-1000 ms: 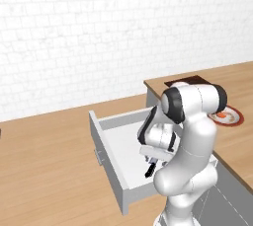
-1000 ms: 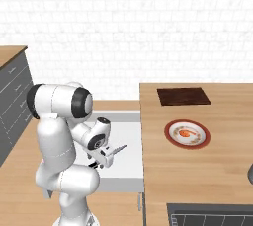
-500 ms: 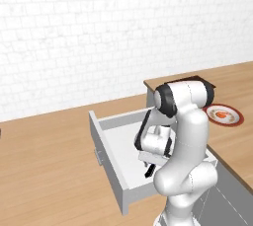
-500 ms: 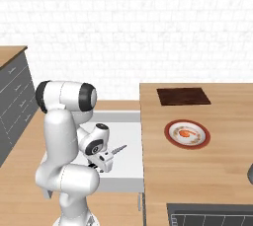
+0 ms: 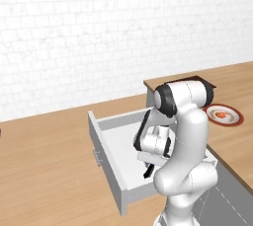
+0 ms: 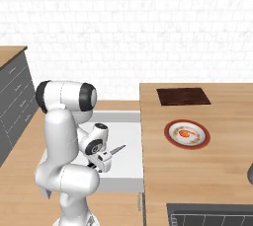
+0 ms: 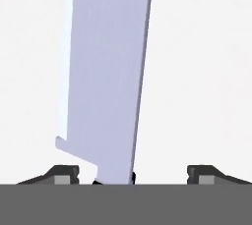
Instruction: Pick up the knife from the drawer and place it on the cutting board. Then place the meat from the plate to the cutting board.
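The knife (image 7: 106,71) lies flat on the white floor of the open drawer (image 6: 129,131), its silver blade (image 6: 117,149) pointing away from the hand. My gripper (image 7: 133,175) reaches down into the drawer (image 5: 111,146) and straddles the knife where the blade meets the black handle. It is open, with a gap between each fingertip and the knife. On the counter to the right, the meat (image 6: 186,132) sits on the red-rimmed plate (image 6: 168,133). The dark cutting board (image 6: 183,96) lies behind the plate, bare.
The drawer's side walls and its front panel (image 5: 106,170) stick out from the counter around my hand. The wooden counter edge (image 6: 142,136) runs along the drawer's right side. Dark grey cabinets (image 6: 15,101) stand at the left. A sink rim (image 6: 249,173) shows at the far right.
My hand has sunk lower into the drawer, down over the knife. The knife, plate, meat and cutting board have not moved.
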